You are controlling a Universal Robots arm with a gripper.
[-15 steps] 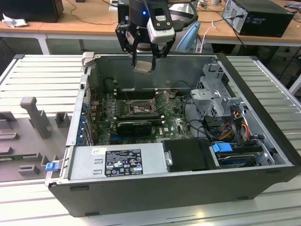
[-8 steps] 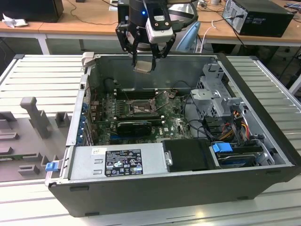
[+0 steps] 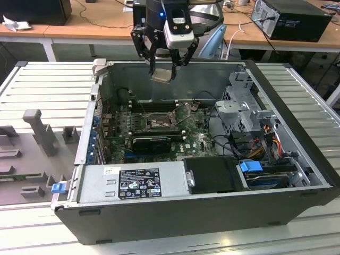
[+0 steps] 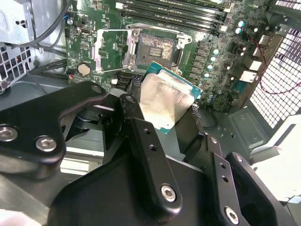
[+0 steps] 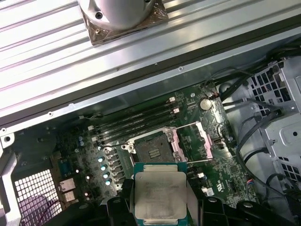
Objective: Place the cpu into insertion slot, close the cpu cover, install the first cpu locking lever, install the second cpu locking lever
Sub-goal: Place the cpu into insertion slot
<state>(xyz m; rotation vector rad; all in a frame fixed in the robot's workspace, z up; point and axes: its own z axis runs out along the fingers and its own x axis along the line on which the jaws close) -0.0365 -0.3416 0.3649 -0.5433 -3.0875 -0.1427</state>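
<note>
My gripper [image 3: 162, 70] hangs above the open computer case, shut on the cpu [image 3: 162, 74], a thin silvery square chip. In both wrist views the cpu [image 4: 164, 101] [image 5: 160, 194] sits between the black fingers [image 4: 141, 136], held by two opposite edges and tilted a little. Well below it on the green board lies the insertion slot [image 5: 150, 149] [image 4: 155, 47] [image 3: 158, 121], a square socket with bare contacts. The cpu cover [image 5: 193, 143] [image 4: 110, 49] is swung open and lies beside the slot. A thin wire lever [image 5: 200, 161] stands loose by the cover.
Long black memory slots [image 5: 136, 120] run beside the socket. The case holds a power supply [image 3: 133, 183] at the front, a metal drive cage [image 3: 244, 106] with cables [image 3: 260, 138] at the exterior view's right, and a black card [image 3: 151, 142]. Grey fixtures [image 3: 37, 127] stand outside the case.
</note>
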